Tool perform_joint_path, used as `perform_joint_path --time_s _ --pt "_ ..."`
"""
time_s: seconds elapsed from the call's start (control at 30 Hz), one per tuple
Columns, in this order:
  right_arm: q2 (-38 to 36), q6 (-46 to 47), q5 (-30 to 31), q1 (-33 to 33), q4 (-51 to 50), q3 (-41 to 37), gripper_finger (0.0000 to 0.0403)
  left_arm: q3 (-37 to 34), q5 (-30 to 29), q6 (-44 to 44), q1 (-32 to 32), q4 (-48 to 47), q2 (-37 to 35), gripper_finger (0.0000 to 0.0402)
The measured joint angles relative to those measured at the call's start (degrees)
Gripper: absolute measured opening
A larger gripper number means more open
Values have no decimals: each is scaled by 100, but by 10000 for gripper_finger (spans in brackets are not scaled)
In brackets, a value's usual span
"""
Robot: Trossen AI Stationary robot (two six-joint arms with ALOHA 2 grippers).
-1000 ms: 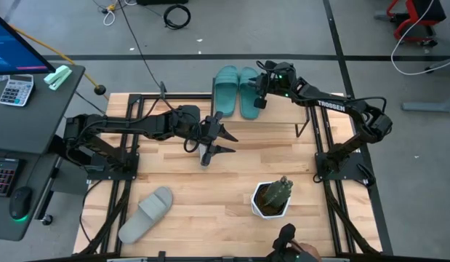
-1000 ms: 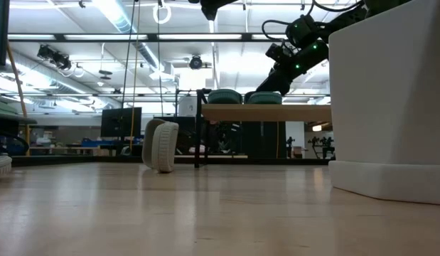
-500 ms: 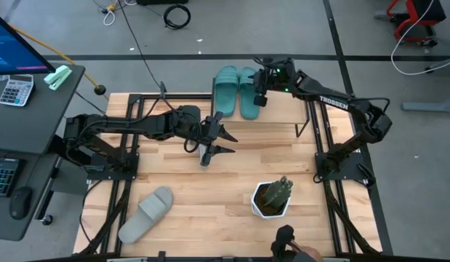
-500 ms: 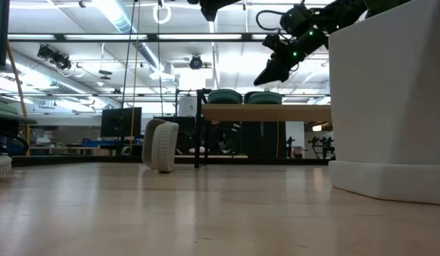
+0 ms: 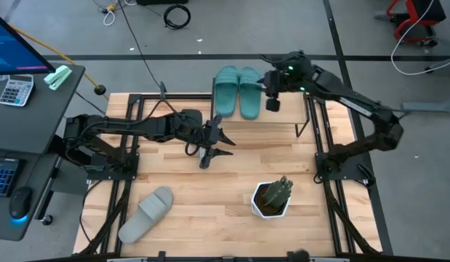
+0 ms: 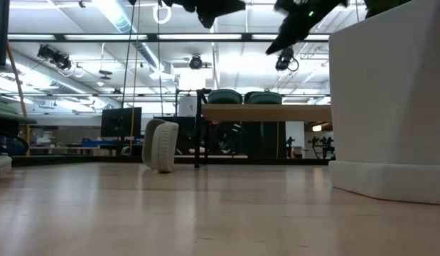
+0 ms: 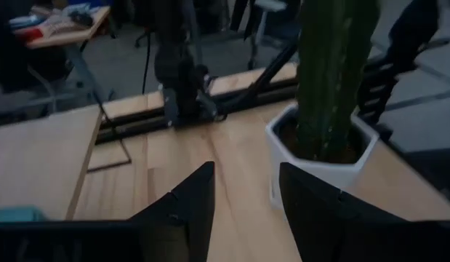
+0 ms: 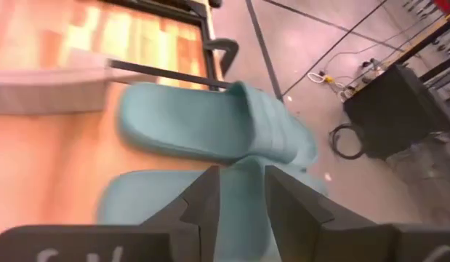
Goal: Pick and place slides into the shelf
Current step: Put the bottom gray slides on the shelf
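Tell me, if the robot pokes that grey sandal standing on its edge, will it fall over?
Probably yes. The grey sandal stands on its narrow side with nothing propping it, so a small nudge would likely tip it flat. It looks like soft rubber, so it should be light and flop down without harm. The left gripper hangs well above it.

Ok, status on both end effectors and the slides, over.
Right end effector open, empty, raised beside teal slides on shelf. Left end effector open, empty, mid-table. One grey slide lying on table, another on edge. Potted plant near front edge.

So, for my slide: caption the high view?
Two teal-green rubber slides sit on the shelf; right gripper hovers beside them.
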Motion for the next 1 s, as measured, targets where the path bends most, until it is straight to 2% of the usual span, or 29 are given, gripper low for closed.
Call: perform_joint_path --time_s 0.17,0.43,0.57,0.7,0.87,1.0 --pt "-899 521 -12 410 -605 -168 114 -324 -675 0 -196 21 0 115" --pt "-2429 1614 -19 1253 -776 -802 114 -935 -1548 -431 -479 62 -199 61" --pt "-3007 2044 317 1642 -752 -1308 114 -1465 -2167 -946 -653 278 -509 48" --pt "-3338 2274 697 1917 -664 -1764 114 -1964 -2856 -1486 -760 522 -926 41" --pt "-3416 2453 716 2106 -244 -2213 114 -2329 -3765 -1590 -790 466 -1381 40" --pt "-3392 2471 721 2252 52 -2502 114 -2491 -4215 -1798 -772 232 -1521 38"
